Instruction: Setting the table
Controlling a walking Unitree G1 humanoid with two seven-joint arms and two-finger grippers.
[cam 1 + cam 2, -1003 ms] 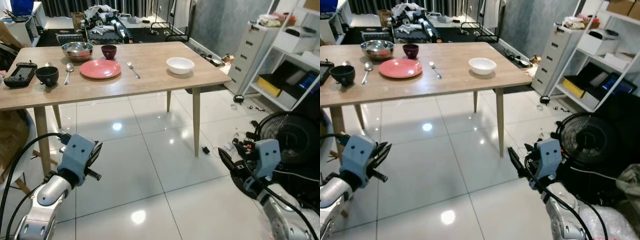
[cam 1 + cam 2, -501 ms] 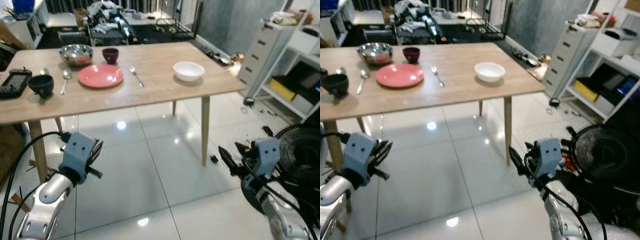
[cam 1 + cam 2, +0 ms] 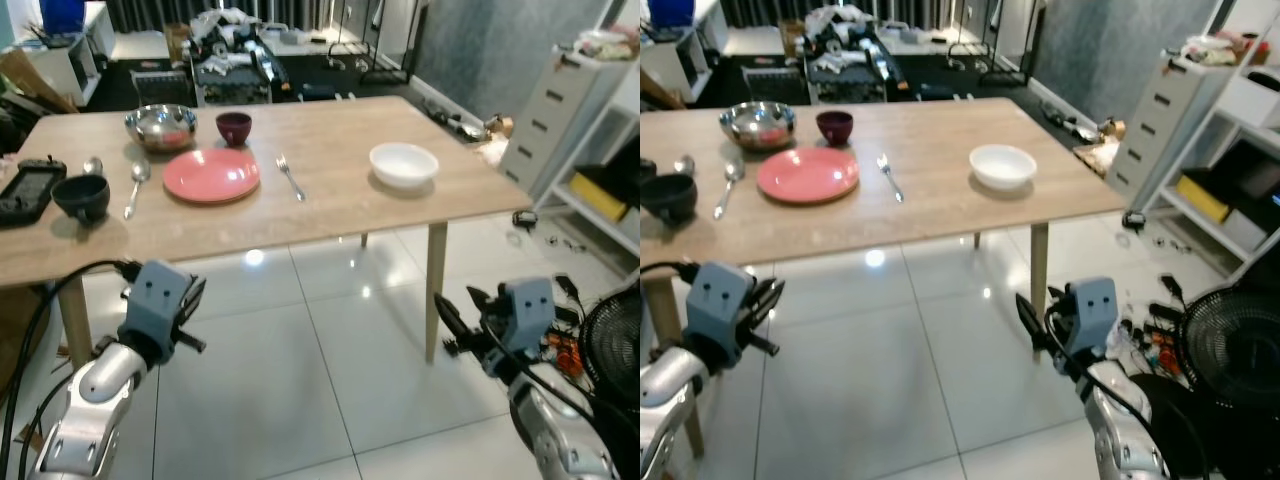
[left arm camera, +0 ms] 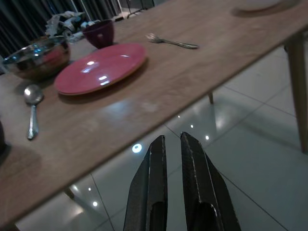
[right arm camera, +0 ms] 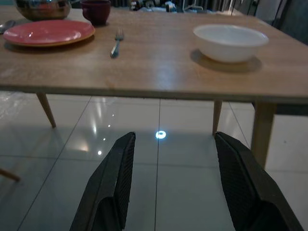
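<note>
1. We face a long light-wood dining table (image 3: 330, 205) on slim legs, standing on glossy white floor tiles (image 3: 300, 390) that mirror the ceiling lights.
2. To our right stand a grey drawer cabinet (image 3: 558, 110) and a white open shelf unit (image 3: 1240, 150); a black floor fan (image 3: 1225, 350) sits low beside them.
3. Both of our silver arms are held low in front of the table's near edge, over the tiles and touching nothing.
4. Our left gripper (image 4: 171, 159) has its two black fingers almost together, with only a thin slit between them and nothing held.
5. Our right gripper (image 5: 173, 163) has its fingers spread wide apart and empty.
6. On the table's left part lies a round flat pink plate (image 3: 211, 174).
7. Behind the plate sits a shiny steel mixing bowl (image 3: 160, 125), and just beside that a small dark-red cup (image 3: 233, 127).
8. A white shallow bowl (image 3: 403, 163) stands alone toward the table's right end, well apart from the plate.
9. A black round bowl (image 3: 81, 195) sits near the left end, with a black handheld device (image 3: 20, 190) next to it.
10. A metal spoon (image 3: 134, 183) lies between the black bowl and the plate.
11. A metal fork (image 3: 290, 176) lies just right of the plate.
</note>
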